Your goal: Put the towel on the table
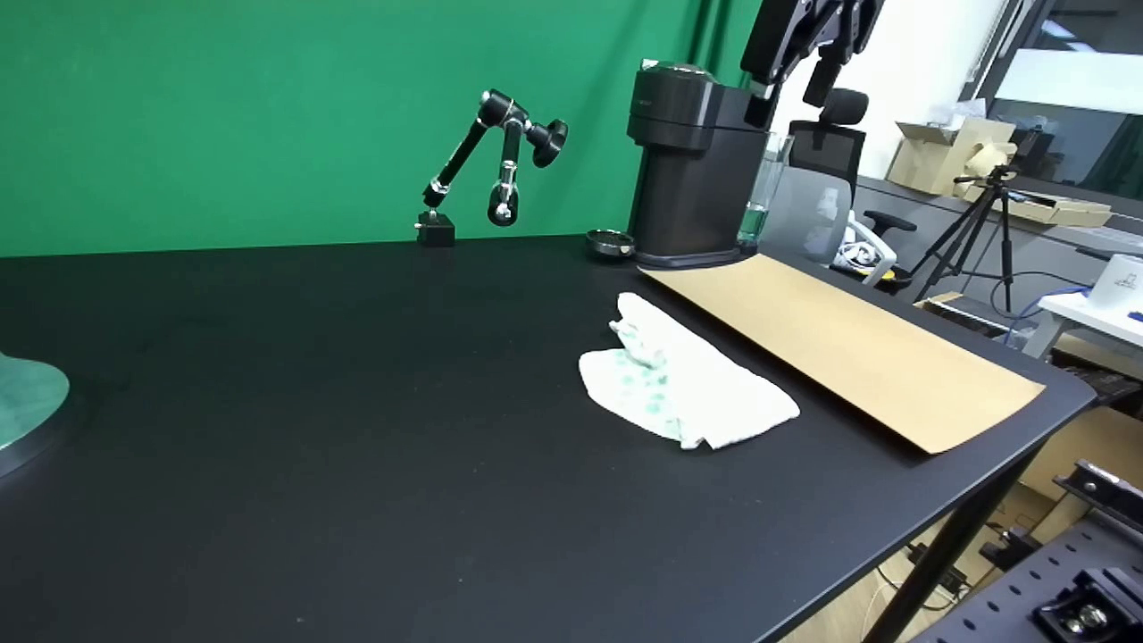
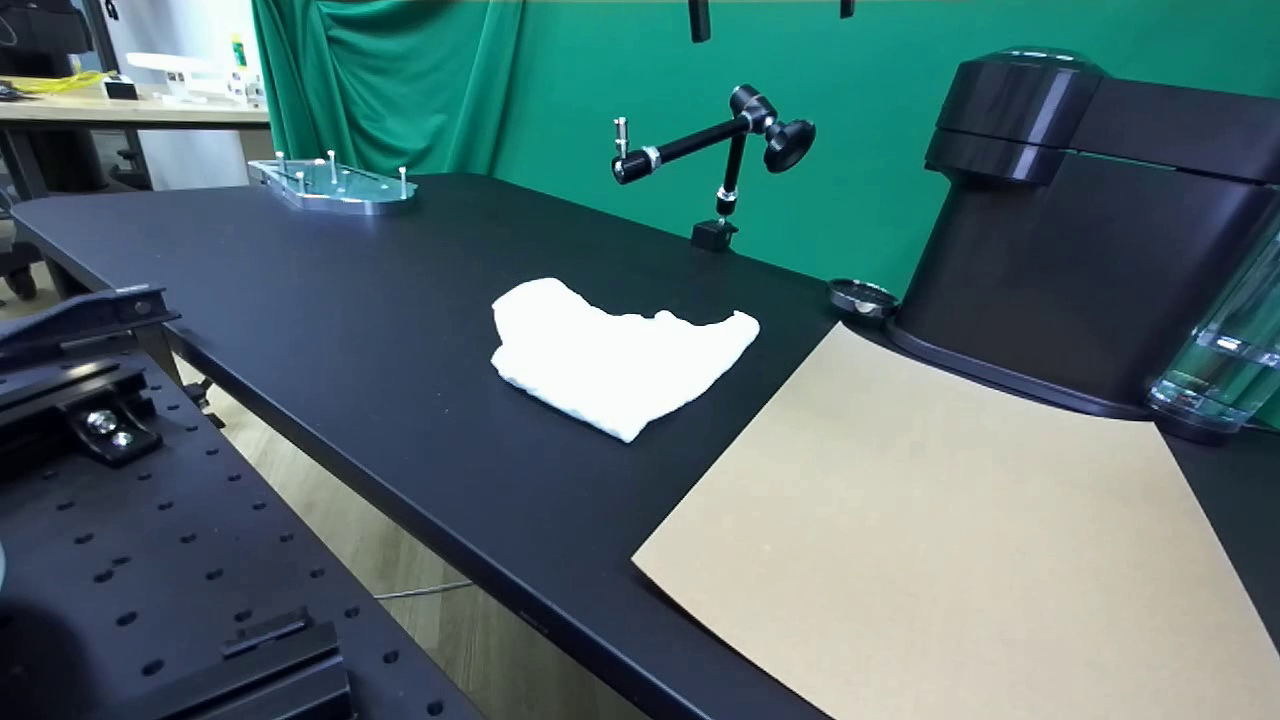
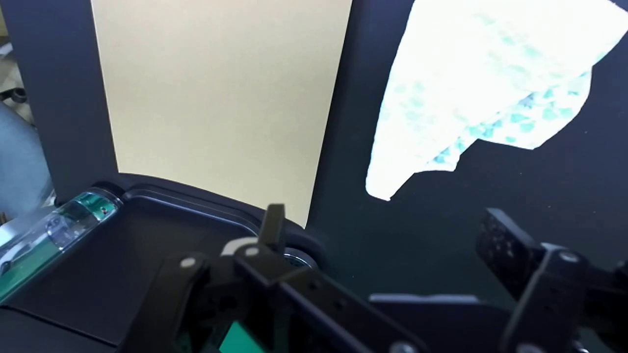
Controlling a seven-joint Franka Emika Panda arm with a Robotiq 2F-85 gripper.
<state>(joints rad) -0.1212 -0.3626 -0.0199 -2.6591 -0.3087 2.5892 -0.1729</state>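
While its jaws stand spread wide, their tips well apart, one black gripper (image 3: 384, 218) hangs well above the table (image 1: 312, 402). One towel (image 3: 471, 73): white, green-spotted, loosely folded and crumpled, lying on the table, apart from the jaws. One sheet (image 2: 960, 560): brown, plain, on the table beside the towel, a narrow strip of table between them; one end at the foot of the coffee machine (image 2: 1080, 260). The latter: black, upright, fitted with a clear water tank (image 2: 1225, 350). One dish (image 2: 862, 298): small, round, bright-rimmed, just beside the machine's base. One jointed support arm (image 2: 700, 140): black, bent, standing near the table's rear edge. One glassy plate (image 2: 345, 203): bearing upright metal pegs (image 2: 403, 185), at the far end of the table in an exterior view. One green backdrop (image 1: 268, 116): behind the support arm in both exterior views. One perforated board (image 2: 250, 560): dark, alongside the table. Beyond the table, in an exterior view: one black chair (image 1: 829, 152), partly hidden; one tripod (image 1: 997, 183), upright, legs splayed.
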